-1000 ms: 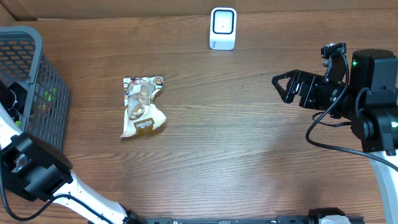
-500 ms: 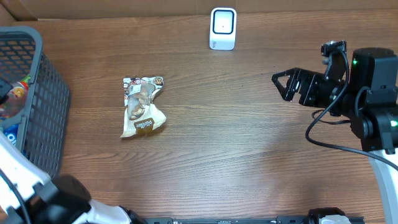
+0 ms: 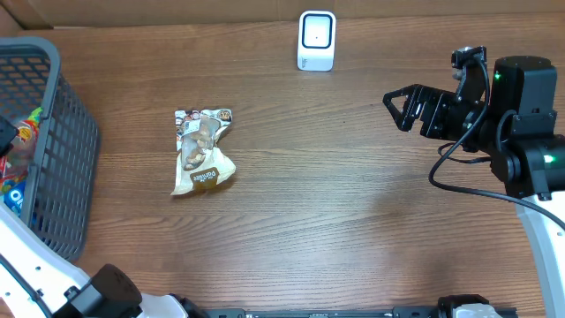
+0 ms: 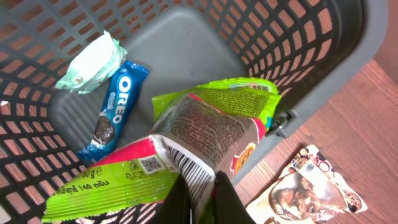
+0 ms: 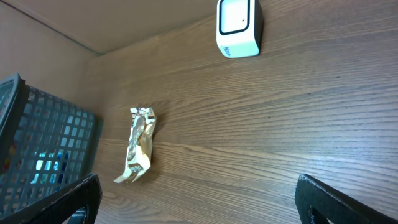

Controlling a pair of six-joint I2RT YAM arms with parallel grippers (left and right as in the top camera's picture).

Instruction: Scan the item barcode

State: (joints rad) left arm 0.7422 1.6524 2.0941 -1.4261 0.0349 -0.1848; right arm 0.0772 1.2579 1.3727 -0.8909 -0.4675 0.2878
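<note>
In the left wrist view my left gripper (image 4: 200, 198) is shut on a green and red snack bag (image 4: 211, 127), pinching it beside its barcode (image 4: 189, 174). The bag hangs above the inside of the grey basket (image 4: 311, 37). From overhead only a bit of the bag (image 3: 26, 128) shows over the basket (image 3: 62, 168) at the far left edge. The white scanner (image 3: 316, 40) stands at the back middle of the table. My right gripper (image 3: 402, 110) hovers open at the right, nothing between its fingers, and the scanner (image 5: 238, 28) shows in its view.
A blue Oreo pack (image 4: 115, 109) and a white-green packet (image 4: 93, 62) lie on the basket floor. A beige snack bag (image 3: 201, 152) lies on the table between basket and scanner, also seen from the wrists as the beige bag (image 5: 140, 146) (image 4: 308, 186).
The left arm's lower links have swung toward the bottom edge, and the green bag has come into view over the basket. The right gripper has shifted slightly toward the back.
</note>
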